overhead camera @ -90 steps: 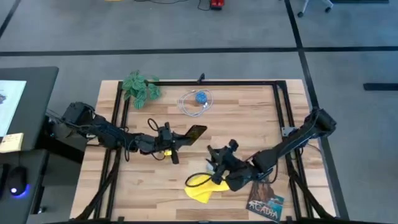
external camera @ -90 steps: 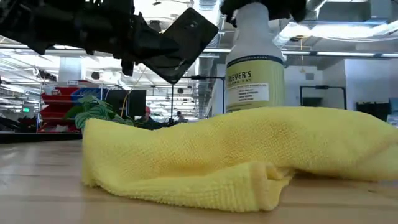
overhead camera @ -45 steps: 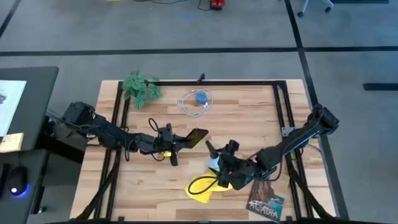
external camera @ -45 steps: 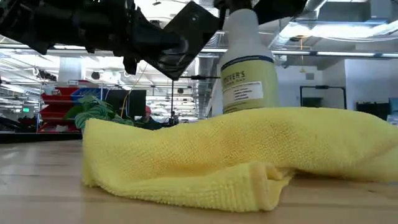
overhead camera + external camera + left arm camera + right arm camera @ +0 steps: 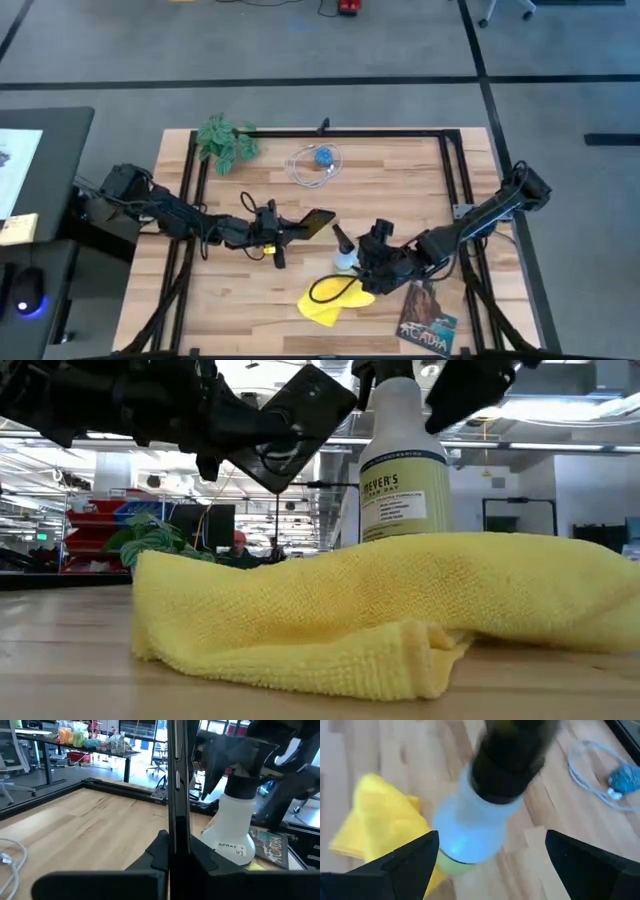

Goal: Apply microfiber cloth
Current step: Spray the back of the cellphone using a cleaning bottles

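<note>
The microfiber cloth (image 5: 328, 302) is plain bright yellow. The spray bottle (image 5: 404, 480) is white with a pale yellow-green label in dark lettering and a black trigger head. The smartphone (image 5: 312, 220) is black. The table (image 5: 400, 190) is light striped wood with a black frame. The booklet (image 5: 428, 325) is dark with teal illustration, the plant (image 5: 225, 143) green, the cable (image 5: 316, 166) white with a blue piece

The bright yellow microfiber cloth (image 5: 380, 610) is soft fabric with a fine, nubby, matt weave. It lies on a pale wooden table (image 5: 400, 180) of smooth, lightly satin planks edged by matt black metal rails. The pale plastic spray bottle (image 5: 402, 480) looks smooth and carries a paper-like label. The flat black smartphone (image 5: 300, 430) looks glossy.
</note>
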{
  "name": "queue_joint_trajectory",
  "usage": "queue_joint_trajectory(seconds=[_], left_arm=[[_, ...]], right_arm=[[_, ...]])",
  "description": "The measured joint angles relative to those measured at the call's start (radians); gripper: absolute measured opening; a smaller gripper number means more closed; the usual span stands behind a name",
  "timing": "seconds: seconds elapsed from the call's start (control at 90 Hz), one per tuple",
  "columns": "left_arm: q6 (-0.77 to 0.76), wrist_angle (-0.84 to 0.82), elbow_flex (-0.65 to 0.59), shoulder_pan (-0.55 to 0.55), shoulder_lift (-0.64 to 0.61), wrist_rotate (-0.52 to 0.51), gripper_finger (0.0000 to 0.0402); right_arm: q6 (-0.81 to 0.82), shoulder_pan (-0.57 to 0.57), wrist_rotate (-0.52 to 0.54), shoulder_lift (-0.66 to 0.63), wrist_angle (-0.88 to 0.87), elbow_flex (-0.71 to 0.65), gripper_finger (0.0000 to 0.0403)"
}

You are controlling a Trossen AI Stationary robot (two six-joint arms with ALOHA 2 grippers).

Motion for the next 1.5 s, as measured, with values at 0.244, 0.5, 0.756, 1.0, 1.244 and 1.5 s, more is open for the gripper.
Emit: queue_joint_trajectory(seconds=[0.244, 0.5, 0.756, 1.0, 1.244, 1.5], left_arm=[[0.031, -0.058, 0.000, -0.031, -0.028, -0.012, 0.0011], [0.008, -0.323, 0.000, -0.137, -0.163, -0.153, 0.0011], [-0.090, -0.607, -0.001, -0.278, -0.346, -0.359, 0.0011], [-0.110, -0.667, -0.001, -0.352, -0.417, -0.378, 0.0011], [-0.106, -0.671, -0.001, -0.397, -0.419, -0.377, 0.0011], [-0.066, -0.716, -0.001, -0.437, -0.512, -0.376, 0.0011]], right_arm=[[0.201, 0.142, -0.109, 0.002, 0.036, 0.009, 0.0347], [0.276, 0.202, -0.274, 0.185, 0.448, 0.016, 0.0287], [0.173, 0.103, -0.370, 0.456, 0.412, 0.238, 0.0185], [0.177, 0.022, -0.367, 0.654, 0.217, 0.453, 0.0043], [0.160, -0.029, -0.370, 0.816, 0.234, 0.607, 0.0007], [0.047, -0.136, -0.354, 0.941, 0.309, 0.761, 0.0001]])
